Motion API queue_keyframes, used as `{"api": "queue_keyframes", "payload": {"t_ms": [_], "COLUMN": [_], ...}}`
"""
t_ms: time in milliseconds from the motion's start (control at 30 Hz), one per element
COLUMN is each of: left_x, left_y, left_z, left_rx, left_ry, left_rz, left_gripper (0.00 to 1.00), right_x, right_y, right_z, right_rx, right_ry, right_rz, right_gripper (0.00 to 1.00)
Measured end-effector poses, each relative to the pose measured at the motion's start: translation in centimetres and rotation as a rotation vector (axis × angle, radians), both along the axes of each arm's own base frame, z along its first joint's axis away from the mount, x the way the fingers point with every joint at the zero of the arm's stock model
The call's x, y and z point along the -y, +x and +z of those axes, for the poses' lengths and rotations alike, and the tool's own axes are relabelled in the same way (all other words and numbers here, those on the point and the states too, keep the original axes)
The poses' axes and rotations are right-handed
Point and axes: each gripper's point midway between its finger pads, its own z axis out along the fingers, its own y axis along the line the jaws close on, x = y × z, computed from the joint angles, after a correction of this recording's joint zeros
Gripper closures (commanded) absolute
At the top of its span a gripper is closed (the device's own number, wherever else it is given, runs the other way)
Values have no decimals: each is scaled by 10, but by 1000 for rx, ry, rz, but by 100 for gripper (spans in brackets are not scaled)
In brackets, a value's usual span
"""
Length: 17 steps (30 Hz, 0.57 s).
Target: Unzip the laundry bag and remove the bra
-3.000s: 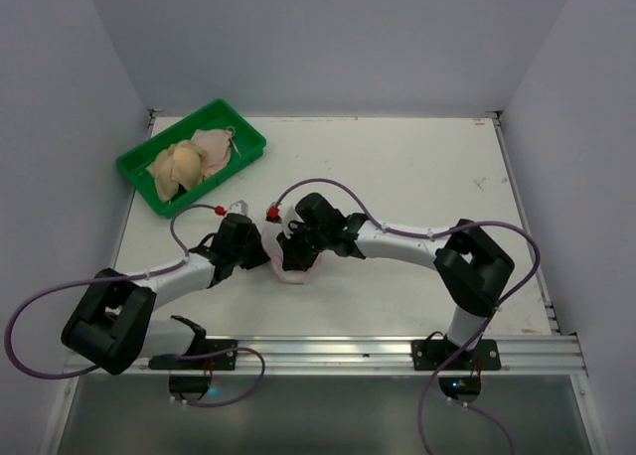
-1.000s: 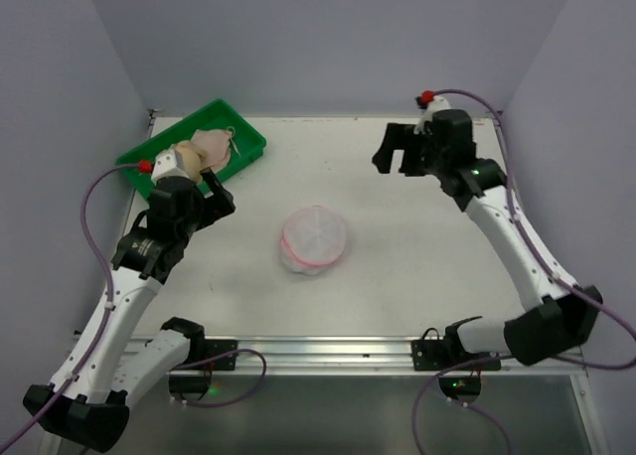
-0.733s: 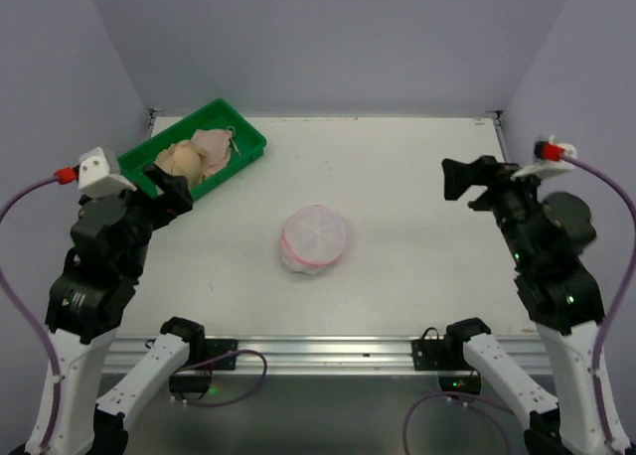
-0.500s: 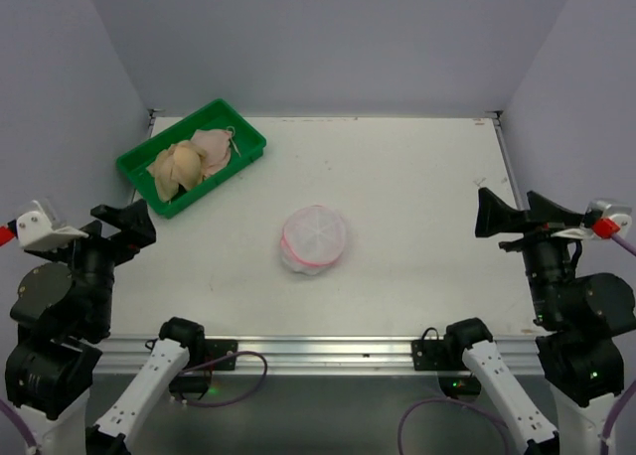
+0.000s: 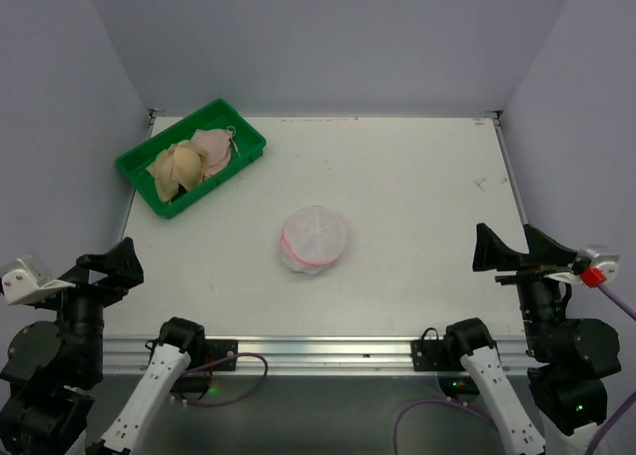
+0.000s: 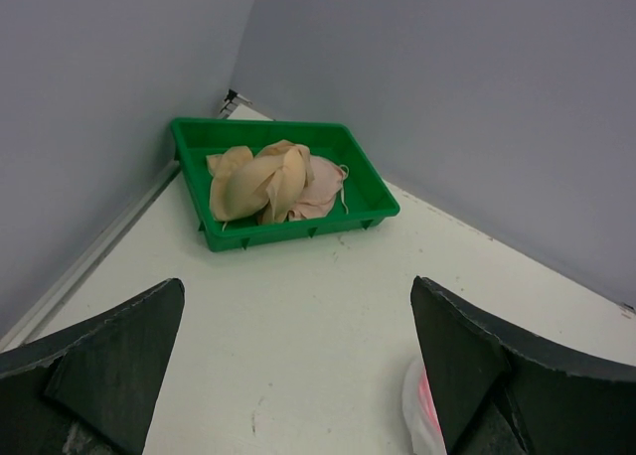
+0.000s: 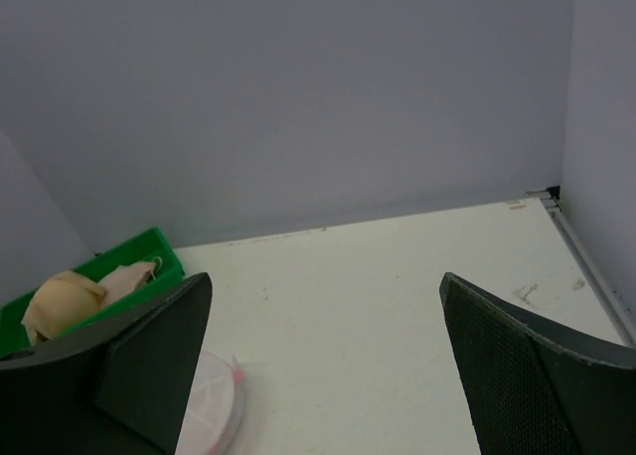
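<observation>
Laundry bag lying rounded at mid-worktop, untouched, left gripper and right gripper spread wide at the near corners, bra heaped in the far-left green tray; removal seemingly complete, zipper state indiscernible.

You see the laundry bag as white translucent mesh with pink trim. At 10 o'clock, the bra looks soft matt cloth in a smooth green plastic tray. The surface is matt white.
</observation>
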Motion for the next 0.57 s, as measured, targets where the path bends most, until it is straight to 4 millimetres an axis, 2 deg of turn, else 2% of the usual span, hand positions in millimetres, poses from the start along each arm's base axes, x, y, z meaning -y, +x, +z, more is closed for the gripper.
{"api": "queue_keyframes", "payload": {"t_ms": [200, 567], "left_x": [4, 11], "left_y": [5, 16], "left_z": [-14, -30], "left_rx": [-40, -97], "left_ry": [-14, -8], "left_rz": [-9, -27], "left_gripper": [0, 0], "right_x": [-1, -3], "right_y": [1, 1], "right_z": [-9, -9], "right_rx": [-11, -12], "right_ry": [1, -3], "right_rz": [2, 16], "right_gripper": [1, 1]}}
